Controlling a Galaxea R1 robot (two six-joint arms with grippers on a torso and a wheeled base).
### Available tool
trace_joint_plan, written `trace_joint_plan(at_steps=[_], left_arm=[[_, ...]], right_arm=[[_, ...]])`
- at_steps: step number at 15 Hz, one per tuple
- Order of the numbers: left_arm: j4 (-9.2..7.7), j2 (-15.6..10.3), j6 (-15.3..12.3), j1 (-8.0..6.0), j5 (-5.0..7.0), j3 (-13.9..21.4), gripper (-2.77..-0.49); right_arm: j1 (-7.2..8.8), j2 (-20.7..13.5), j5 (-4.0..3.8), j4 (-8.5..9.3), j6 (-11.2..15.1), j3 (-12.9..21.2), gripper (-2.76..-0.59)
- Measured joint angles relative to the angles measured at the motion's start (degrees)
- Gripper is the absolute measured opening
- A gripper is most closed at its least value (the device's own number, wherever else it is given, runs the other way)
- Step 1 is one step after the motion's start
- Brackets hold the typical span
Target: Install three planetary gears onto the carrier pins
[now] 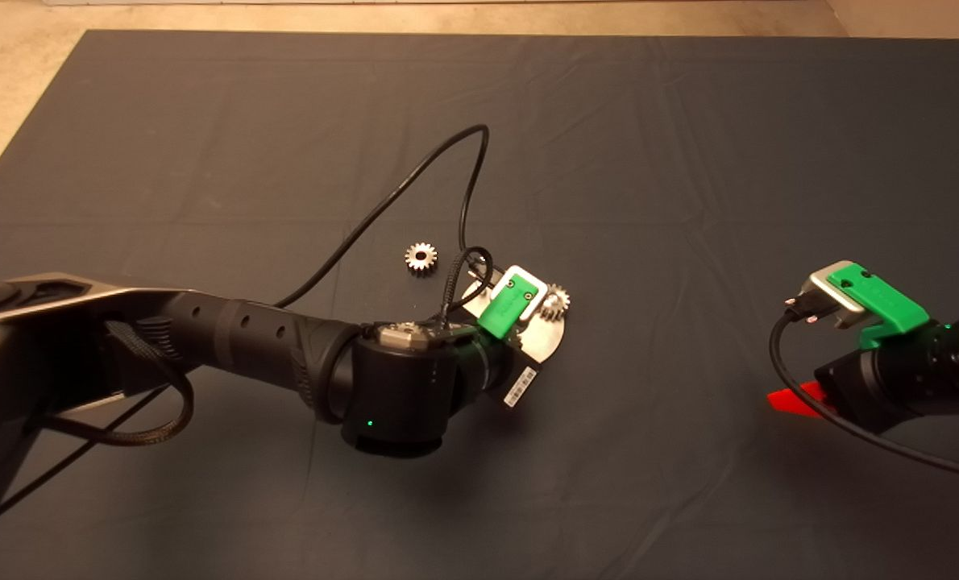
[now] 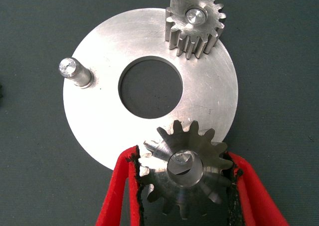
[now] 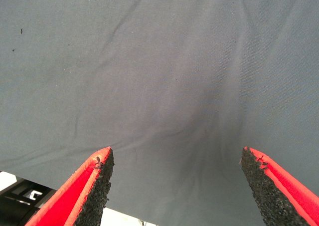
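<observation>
Red fingers of the left gripper pinch a steel gear by its toothed rim, holding it over the near edge of the silver disc. Through the gear's bore a pin tip shows off to one side, so the gear looks tilted and not yet seated. That is the likely trouble: if the bore stays off-centre or canted when the arm presses down, the gear could jam on the pin's edge, or push the unclamped disc across the mat; letting go too soon could let it tip off.

Beyond the centre hole, a second gear sits fully down on its pin at the far rim, and to one side a third pin stands bare. From above, the last gear lies flat on the mat, near the disc but apart from it.

Off at the mat's right edge, the right gripper waits with its fingers spread wide over bare cloth.

Much of the disc is covered by the left gripper in the head view, and how far the held gear has slid down its pin cannot be judged.
</observation>
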Motion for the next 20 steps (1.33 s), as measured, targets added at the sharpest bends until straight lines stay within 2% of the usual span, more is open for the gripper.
trace_joint_plan(at_steps=[14,18,20], left_arm=[[0.04,-0.27,-0.03,0.05,-0.02,-0.04,-2.56],[0.34,-0.23,-0.03,1.07,-0.04,-0.48,-2.56],[0.50,-0.26,-0.03,1.16,-0.04,-0.65,-2.56]], right_arm=[[0.00,0.00,0.00,-0.02,0.00,0.00,-1.47],[0.00,0.00,0.00,0.00,0.00,0.00,-1.47],[0.02,0.00,0.05,0.00,0.00,0.00,-1.47]])
